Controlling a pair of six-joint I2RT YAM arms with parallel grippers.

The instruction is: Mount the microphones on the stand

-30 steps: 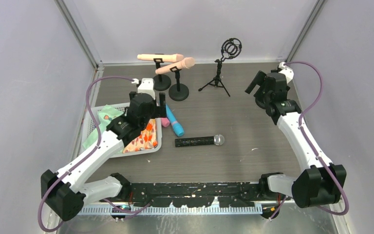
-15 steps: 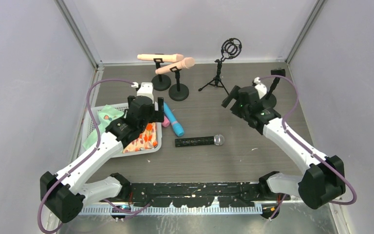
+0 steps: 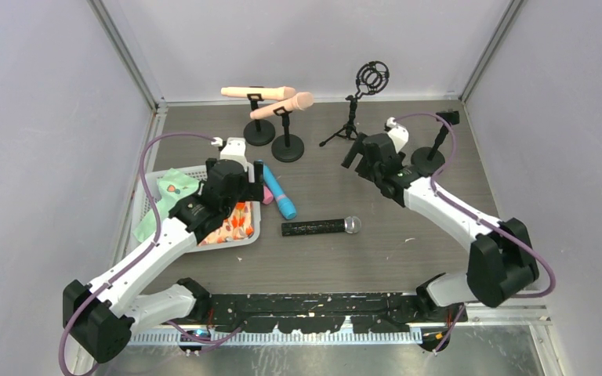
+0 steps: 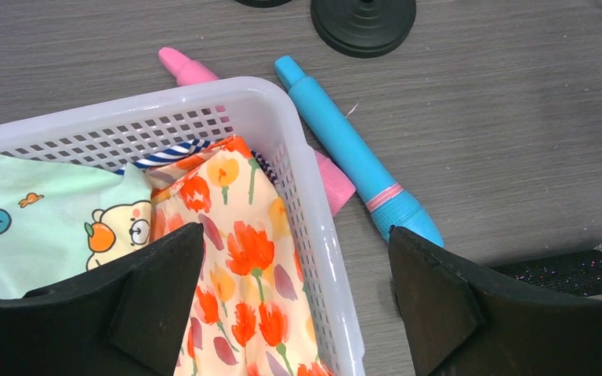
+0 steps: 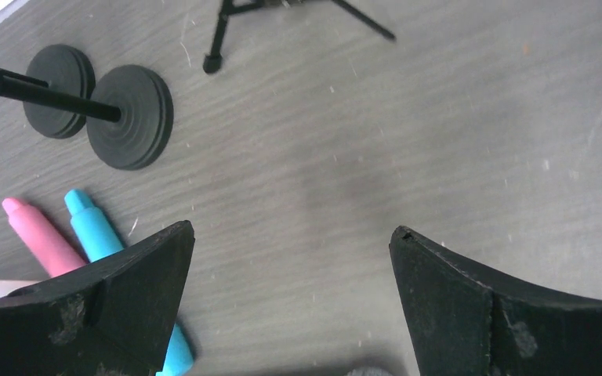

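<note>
While the left gripper (image 4: 296, 235) and right gripper (image 5: 291, 231) both gape empty, the blue microphone (image 3: 279, 193) lies flat just beside the basket (image 4: 243, 86), with the black microphone (image 3: 321, 226) nearby. Both look stiff, smooth and likely to roll; I'd pinch mid-barrel.

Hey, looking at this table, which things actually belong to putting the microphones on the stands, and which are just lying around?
Part of the job:
- blue microphone and black microphone, lying loose
- rear peach microphone and front peach microphone, already on stands
- tripod stand
- empty round-base stand

Lying about:
- white basket
- flowered cloth
- green cloth
- pink stick by the basket
</note>
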